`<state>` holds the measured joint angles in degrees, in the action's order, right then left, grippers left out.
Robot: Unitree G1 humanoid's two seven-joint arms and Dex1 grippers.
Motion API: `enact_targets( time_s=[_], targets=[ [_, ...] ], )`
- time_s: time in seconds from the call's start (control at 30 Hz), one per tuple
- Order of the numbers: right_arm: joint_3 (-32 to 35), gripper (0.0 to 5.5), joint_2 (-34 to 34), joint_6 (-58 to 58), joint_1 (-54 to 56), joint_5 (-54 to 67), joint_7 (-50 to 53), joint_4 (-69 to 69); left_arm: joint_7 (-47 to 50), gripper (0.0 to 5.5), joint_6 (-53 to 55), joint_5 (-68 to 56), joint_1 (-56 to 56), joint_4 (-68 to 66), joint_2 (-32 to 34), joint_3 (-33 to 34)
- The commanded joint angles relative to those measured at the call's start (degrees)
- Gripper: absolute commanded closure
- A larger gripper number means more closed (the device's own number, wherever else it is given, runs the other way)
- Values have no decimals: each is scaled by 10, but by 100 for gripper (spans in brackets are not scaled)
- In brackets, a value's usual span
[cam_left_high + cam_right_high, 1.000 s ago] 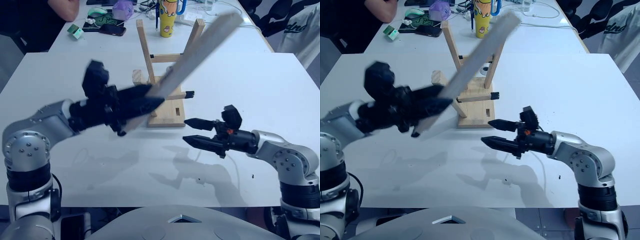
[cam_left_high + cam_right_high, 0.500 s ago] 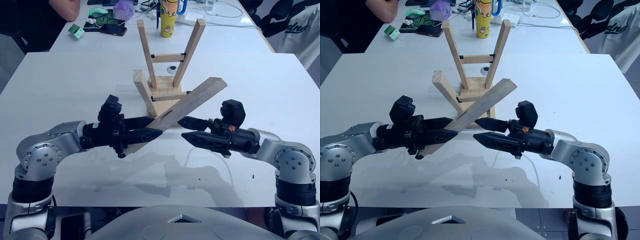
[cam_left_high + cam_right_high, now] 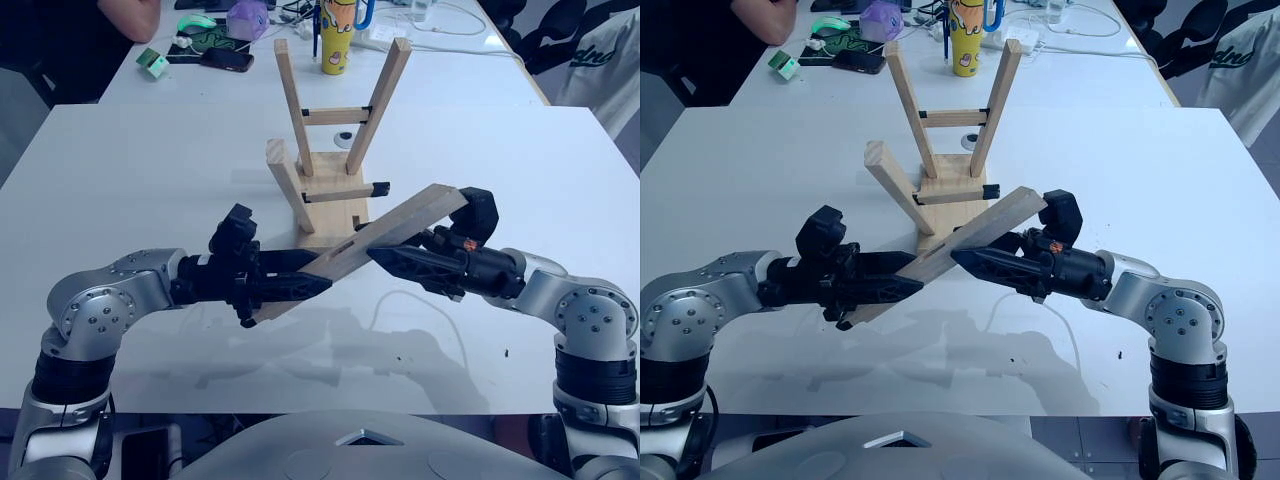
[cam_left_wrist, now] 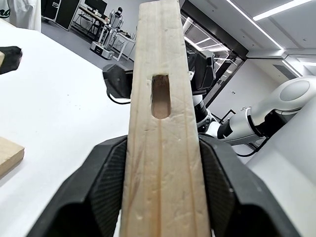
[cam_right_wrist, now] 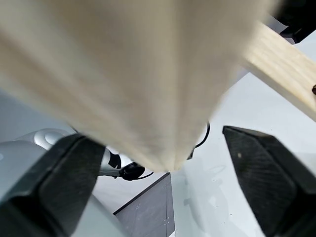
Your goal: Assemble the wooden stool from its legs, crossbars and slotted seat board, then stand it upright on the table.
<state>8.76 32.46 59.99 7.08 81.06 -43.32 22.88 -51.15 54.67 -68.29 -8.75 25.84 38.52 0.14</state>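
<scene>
A loose wooden leg (image 3: pixel 395 228) with a slot (image 4: pixel 160 96) hangs slanted low over the front of the table. My left gripper (image 3: pixel 315 277) is shut on its lower end, with both fingers (image 4: pixel 98 192) pressed to its sides. My right gripper (image 3: pixel 385 250) is open and straddles the leg's upper part, and its fingers (image 5: pixel 256 173) stand apart from the wood (image 5: pixel 133 74). Behind the leg the seat board (image 3: pixel 335 212) lies flat on the table. Two upright legs (image 3: pixel 292 100) joined by a crossbar (image 3: pixel 335 115) stand on it. A third, tilted leg (image 3: pixel 285 180) leans to the left.
A yellow cup (image 3: pixel 335 40), a dark phone (image 3: pixel 225 60), a small green box (image 3: pixel 152 65) and a purple object (image 3: pixel 245 18) lie at the table's far edge. Bare white tabletop (image 3: pixel 120 170) spreads to both sides.
My left arm has swung the leg down from high over the stool to low over the table's front. My right gripper moved up, and its fingers now straddle the leg.
</scene>
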Motion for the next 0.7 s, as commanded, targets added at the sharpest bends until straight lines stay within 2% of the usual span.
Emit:
enact_targets(
  time_s=[0.03,0.07,0.37,0.67,0.7],
  targets=[
    [5,185,10,-2,2,1,-2,-4,-15,343,7,11,-5,-1,13,0],
    [5,213,11,-2,3,2,-2,-5,-16,343,8,12,-2,0,14,-3],
    [-2,344,14,0,0,-1,-10,-4,-26,343,8,26,9,9,19,-7],
    [-9,344,21,-6,-10,-34,-24,-10,-13,343,-13,44,-6,-4,-2,7],
    [-9,344,21,-9,-11,-40,-24,-13,-3,306,-14,41,-9,-8,-9,12]
  ],
)
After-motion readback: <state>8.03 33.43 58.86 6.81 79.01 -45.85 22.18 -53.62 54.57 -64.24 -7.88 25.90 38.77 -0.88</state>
